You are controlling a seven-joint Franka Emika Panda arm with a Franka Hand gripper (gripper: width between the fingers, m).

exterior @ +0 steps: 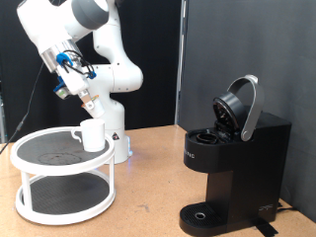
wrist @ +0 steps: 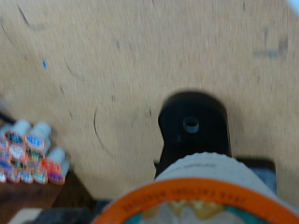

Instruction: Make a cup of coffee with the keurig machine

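The keurig machine [exterior: 232, 163] stands at the exterior view's right with its lid [exterior: 242, 107] raised and the pod chamber open. Its round drip tray [exterior: 202, 214] also shows in the blurred wrist view [wrist: 192, 126]. The white cup [exterior: 93, 135] sits on the top tier of the white round stand [exterior: 39, 158] at the left. My gripper [exterior: 87, 102] hangs in the air just above the cup. In the wrist view a pod [wrist: 192, 191] with an orange rim fills the near edge where my fingers sit, held off the table. The fingers themselves are hidden.
The stand's lower tier [exterior: 61, 197] rests on the wooden table [exterior: 148, 197]. A cluster of colourful pods [wrist: 28, 157] lies at the edge of the wrist view. A dark backdrop [exterior: 247, 49] stands behind the machine.
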